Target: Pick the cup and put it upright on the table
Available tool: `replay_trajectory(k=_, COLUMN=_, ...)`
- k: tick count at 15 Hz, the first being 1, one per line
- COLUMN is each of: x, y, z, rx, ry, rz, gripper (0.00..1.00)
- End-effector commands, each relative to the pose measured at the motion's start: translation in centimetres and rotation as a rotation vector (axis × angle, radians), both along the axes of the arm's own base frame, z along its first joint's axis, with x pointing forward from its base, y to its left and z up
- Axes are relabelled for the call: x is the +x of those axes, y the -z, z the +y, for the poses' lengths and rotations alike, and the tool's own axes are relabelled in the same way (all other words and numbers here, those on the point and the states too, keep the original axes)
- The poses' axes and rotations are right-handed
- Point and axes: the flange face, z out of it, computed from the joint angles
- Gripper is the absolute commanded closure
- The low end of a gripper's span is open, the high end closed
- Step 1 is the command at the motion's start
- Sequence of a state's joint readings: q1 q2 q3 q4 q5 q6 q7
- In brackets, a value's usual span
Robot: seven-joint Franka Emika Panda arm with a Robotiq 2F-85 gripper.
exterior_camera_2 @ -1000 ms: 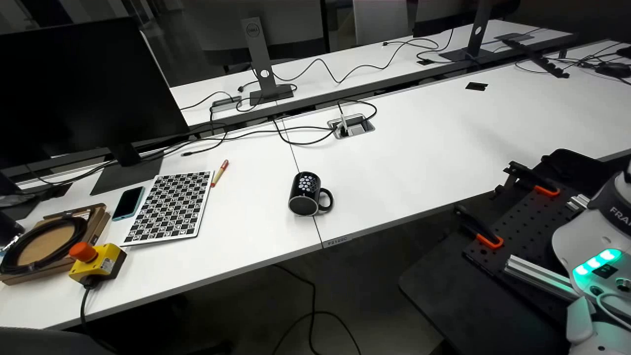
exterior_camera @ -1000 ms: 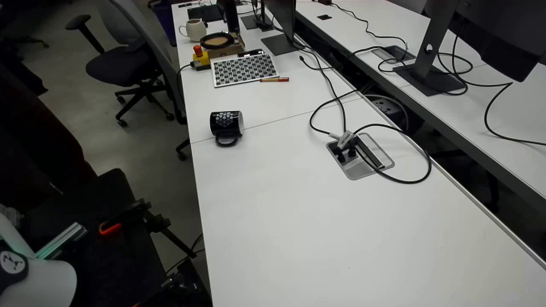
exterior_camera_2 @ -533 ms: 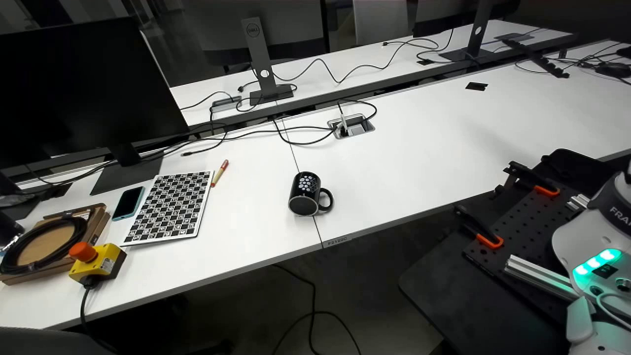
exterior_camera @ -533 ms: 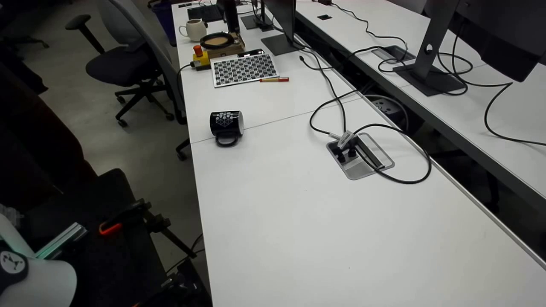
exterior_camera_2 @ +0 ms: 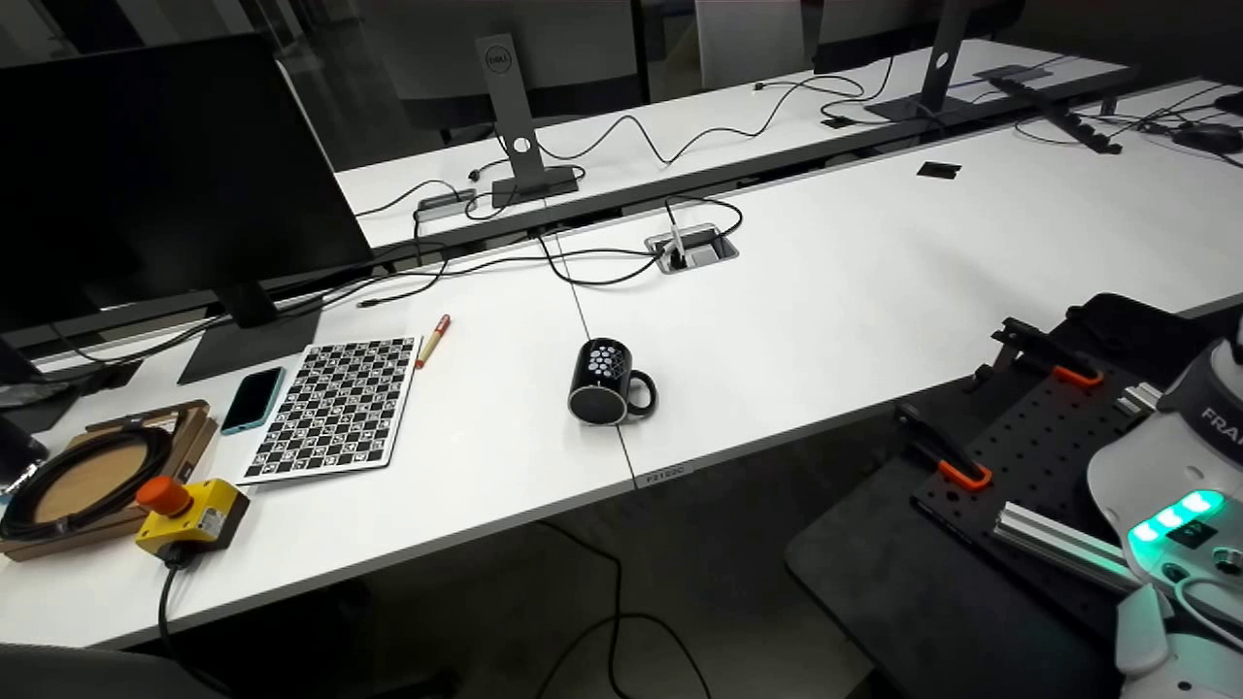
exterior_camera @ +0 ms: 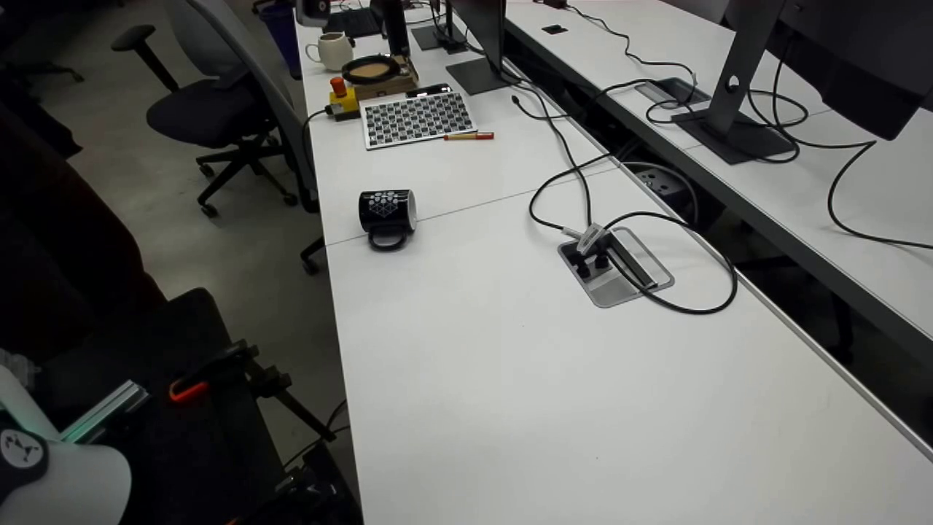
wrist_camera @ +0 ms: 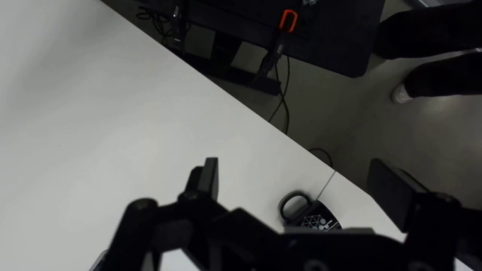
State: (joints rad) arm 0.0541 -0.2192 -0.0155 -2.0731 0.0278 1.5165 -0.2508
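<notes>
The cup (exterior_camera: 385, 210) is black with a pale hexagon print. It lies on its side on the white table (exterior_camera: 510, 408), across a seam near the table's edge. It also shows in an exterior view (exterior_camera_2: 599, 377), its base and handle visible. In the wrist view the cup (wrist_camera: 320, 217) is partly hidden behind the gripper's body; its handle and printed side show. My gripper (wrist_camera: 293, 162) is open and empty, its fingers wide apart, above and apart from the cup. A grey-black part at the top of an exterior view (exterior_camera: 312, 12) looks like a fingertip, but I cannot be sure.
A cable port (exterior_camera_2: 691, 249) with black cables lies behind the cup. A checkered board (exterior_camera_2: 335, 408), a pen (exterior_camera_2: 433, 342), a phone (exterior_camera_2: 253, 399) and a yellow emergency stop (exterior_camera_2: 192, 515) lie to one side. A monitor (exterior_camera_2: 175, 175) stands behind them. A clamp (exterior_camera_2: 964, 473) sits on the robot's mount.
A grey-black part has come into view at the top left of an exterior view. The cup and the other objects have not moved.
</notes>
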Motion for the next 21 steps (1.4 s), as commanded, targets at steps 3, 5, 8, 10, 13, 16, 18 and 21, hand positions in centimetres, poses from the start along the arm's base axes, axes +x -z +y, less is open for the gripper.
replay_trajectory(k=3, x=0.7, y=1.0, z=0.5, rx=-0.035, ry=0.014, rz=0.005, gripper=0.00)
replay_trajectory(k=5, x=0.7, y=1.0, z=0.5, rx=-0.036, ry=0.016, rz=0.005, gripper=0.00)
replay_trajectory(k=8, x=1.2, y=2.9, z=1.3, rx=0.061, ry=-0.009, rz=0.032, gripper=0.00)
replay_trajectory(k=10, x=1.9, y=5.3, z=2.9, rx=0.179, ry=-0.026, rz=0.070, gripper=0.00)
replay_trajectory(k=13, x=3.0, y=8.9, z=5.0, rx=0.329, ry=-0.046, rz=0.137, gripper=0.00)
replay_trajectory(k=16, x=4.3, y=12.3, z=6.5, rx=0.409, ry=-0.036, rz=0.180, gripper=0.00)
replay_trajectory(k=18, x=5.5, y=14.3, z=7.1, rx=0.417, ry=-0.005, rz=0.165, gripper=0.00)
replay_trajectory(k=21, x=7.7, y=16.7, z=8.1, rx=0.402, ry=0.028, rz=0.086, gripper=0.00)
